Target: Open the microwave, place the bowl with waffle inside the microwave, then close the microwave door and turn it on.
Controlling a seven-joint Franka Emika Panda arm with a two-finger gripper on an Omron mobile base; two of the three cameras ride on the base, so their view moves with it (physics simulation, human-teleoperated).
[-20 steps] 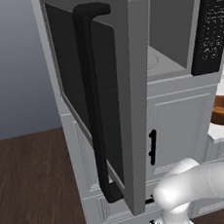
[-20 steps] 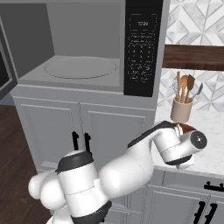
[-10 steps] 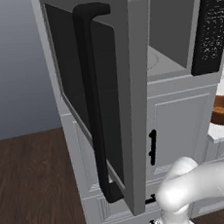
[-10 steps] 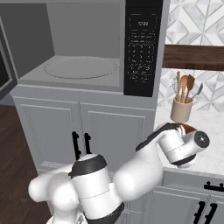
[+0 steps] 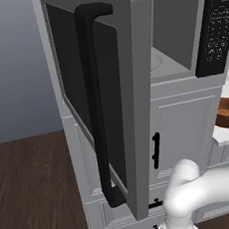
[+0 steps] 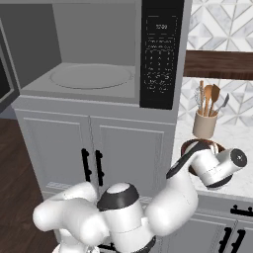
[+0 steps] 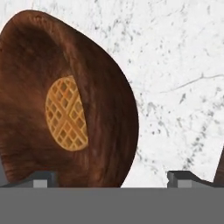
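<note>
At the far left of the left base view we record the microwave door [image 5: 112, 101] swung wide open, its dark window and long black bar handle [image 5: 98, 103] turned toward the camera. Behind it the microwave [image 5: 178, 34] stands with its cavity exposed, seated above white cabinets [image 5: 183, 129] with short black handles. In the right base view we see the pale round turntable [image 6: 91, 76] on the cavity floor, and to its right the black keypad strip [image 6: 159, 54]. Further right, a tan utensil holder [image 6: 205, 123] with wooden spoons stands on the marble bench [image 6: 242, 173], and just in front of it sits the bowl [image 6: 195, 147], partly covered by the white wrist. In the hand view we find the bowl [image 7: 65, 100] on the left, over one fingertip [image 7: 41, 178], with the waffle [image 7: 66, 113] lying inside it. The hand [image 7: 111, 179] is spread wide, one tip at the bowl and the other over bare marble, pinching nothing. Contact with the bowl's rim we cannot confirm
</note>
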